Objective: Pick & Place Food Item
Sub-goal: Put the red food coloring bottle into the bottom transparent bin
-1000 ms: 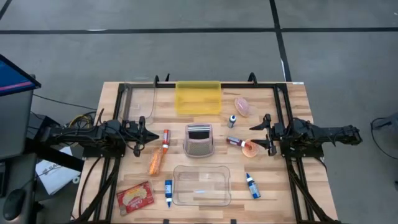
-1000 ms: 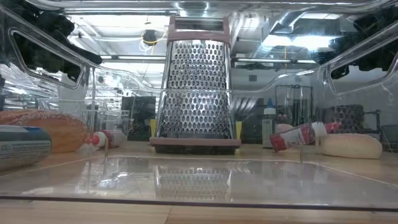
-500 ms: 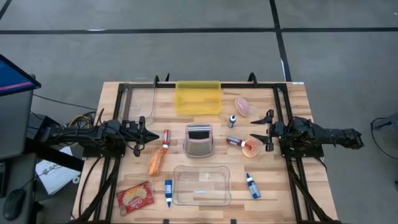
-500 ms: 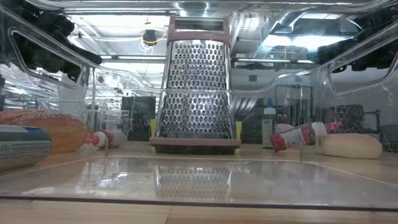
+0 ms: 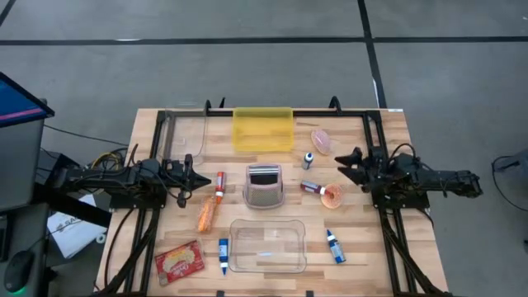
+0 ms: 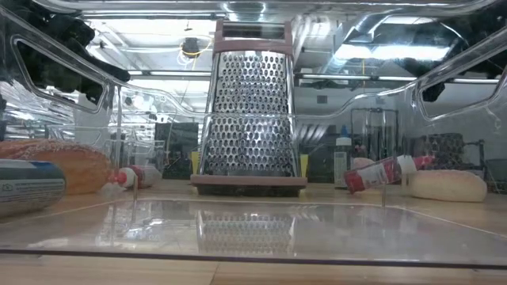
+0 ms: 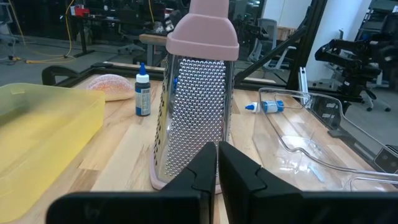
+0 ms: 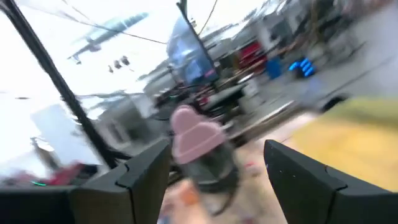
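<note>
A metal box grater (image 5: 264,187) with a pink handle stands upright in the middle of the wooden counter (image 5: 388,148) and serves as the landmark. A clear plastic tub (image 5: 267,245) sits just on the near side of the grater, and nothing shows inside it. A yellow tub (image 5: 263,129) sits on the far side of the grater; no contents show in it either.

To the left of the grater lie a red-capped tube (image 5: 219,186) and an orange bread roll (image 5: 206,214), with a red snack packet (image 5: 179,261) and a blue tube (image 5: 223,256) nearer the front edge. To the right of the grater lie a small dropper bottle (image 5: 308,159), a pale pink lump (image 5: 322,141), a red tube (image 5: 313,188) and another blue tube (image 5: 334,246).

The food item, a round pinkish-orange piece (image 5: 332,195), lies flat on the counter right of the grater, touching the red tube's end.

The right hand (image 5: 345,164) hovers with fingers apart, empty, right of the grater and just beyond the food item. The left hand (image 5: 198,180) waits left of the grater, fingers together, holding nothing.
</note>
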Robot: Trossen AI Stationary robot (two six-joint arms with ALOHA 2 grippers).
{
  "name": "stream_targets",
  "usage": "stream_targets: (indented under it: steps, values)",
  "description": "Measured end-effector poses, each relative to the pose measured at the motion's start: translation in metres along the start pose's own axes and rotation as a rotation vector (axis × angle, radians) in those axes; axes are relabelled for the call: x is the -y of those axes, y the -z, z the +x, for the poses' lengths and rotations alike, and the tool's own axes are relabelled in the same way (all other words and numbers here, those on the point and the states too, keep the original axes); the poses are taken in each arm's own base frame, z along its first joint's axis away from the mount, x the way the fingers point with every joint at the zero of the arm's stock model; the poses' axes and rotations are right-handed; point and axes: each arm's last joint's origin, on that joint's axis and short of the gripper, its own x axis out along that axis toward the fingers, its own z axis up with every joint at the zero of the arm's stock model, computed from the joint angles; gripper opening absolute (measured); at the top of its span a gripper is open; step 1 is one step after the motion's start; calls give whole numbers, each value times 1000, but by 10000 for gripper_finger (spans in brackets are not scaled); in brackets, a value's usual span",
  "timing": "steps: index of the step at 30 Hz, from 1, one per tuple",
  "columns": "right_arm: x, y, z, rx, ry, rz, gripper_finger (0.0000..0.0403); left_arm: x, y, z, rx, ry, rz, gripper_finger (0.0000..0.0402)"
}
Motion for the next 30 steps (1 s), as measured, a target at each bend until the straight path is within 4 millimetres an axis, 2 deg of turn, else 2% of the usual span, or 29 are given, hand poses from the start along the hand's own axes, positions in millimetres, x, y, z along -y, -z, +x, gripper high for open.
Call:
stream_targets:
  steps: [8, 15, 21, 26, 30]
  values:
    - [-16, 17, -4, -255, -366, 141, 249, 0, 0, 0, 0, 0, 0, 12]
    - [-47, 16, -18, -181, -611, 100, 249, 0, 0, 0, 0, 0, 1, 12]
    - [-59, 23, -30, -166, -487, 53, 249, -4, -5, 0, 61, -163, 49, 12]
    - [-69, 21, -36, -118, -453, 28, 249, -5, -6, -1, 76, -179, 48, 12]
    - [-77, 28, -34, -143, -443, 7, 249, -5, -8, -1, 94, -188, 45, 12]
